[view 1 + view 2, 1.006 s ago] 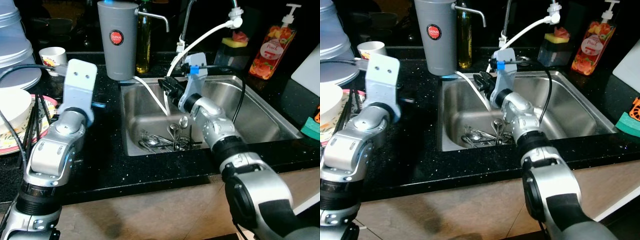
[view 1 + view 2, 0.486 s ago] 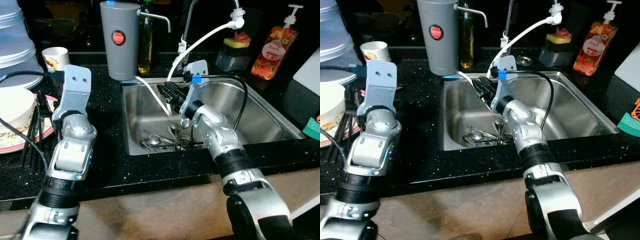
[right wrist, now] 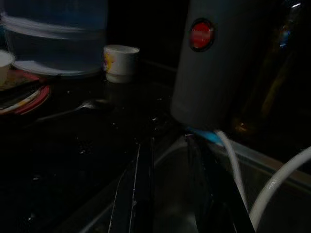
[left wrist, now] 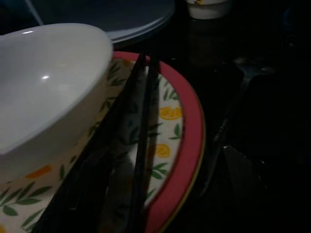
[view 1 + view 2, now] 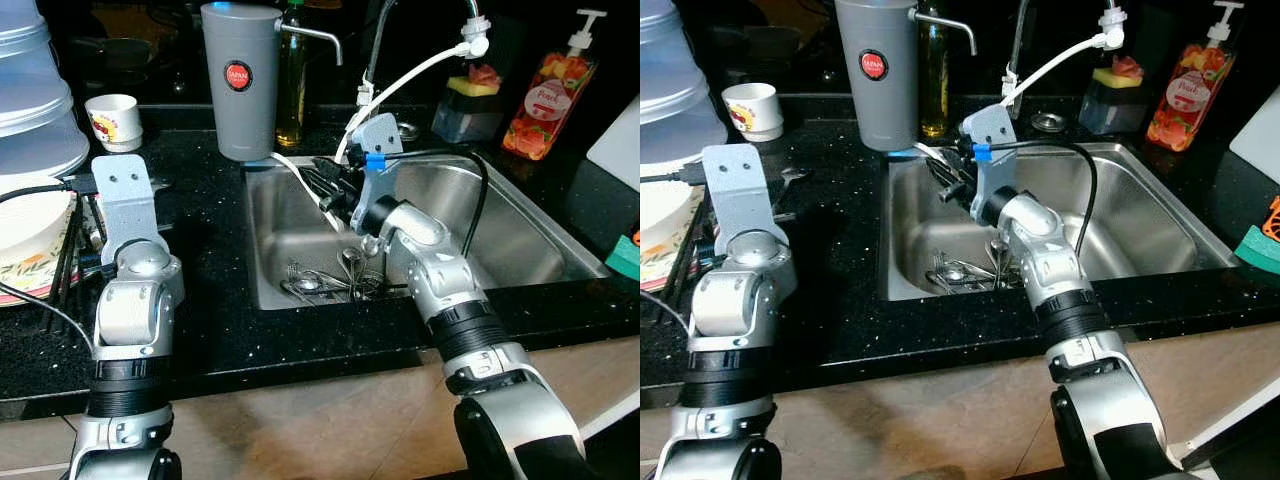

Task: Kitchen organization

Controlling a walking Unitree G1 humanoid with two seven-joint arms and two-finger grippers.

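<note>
The right end effector [image 5: 940,168] hangs over the back left corner of the stainless steel sink [image 5: 520,235], and between its black fingers there looks to be nothing. I take the fingers to be a little open and empty, though the dark wrist view only shows a thin bright strip along one finger. The rest of the job lies below: a tangled pile of steel spoons and forks [image 5: 325,280] at the bottom of the basin, near the front wall.

That cutlery will be light and stiff but wet and slick, I'd guess, and thin enough to twist between smooth fingers. The flat middle of a handle seems the best place to pinch, away from the rounded bowl or tines.

The left end effector [image 4: 133,145] lies low over the red-rimmed floral plate [image 4: 182,131] on the black speckled desk [image 5: 210,300], its two fingers wide apart and nothing between them, right beside a white ceramic bowl [image 4: 46,82]. Both are breakable and smooth, so they want a gentle hold at the rim. A small white printed cup [image 5: 112,120] stands further back.
</note>
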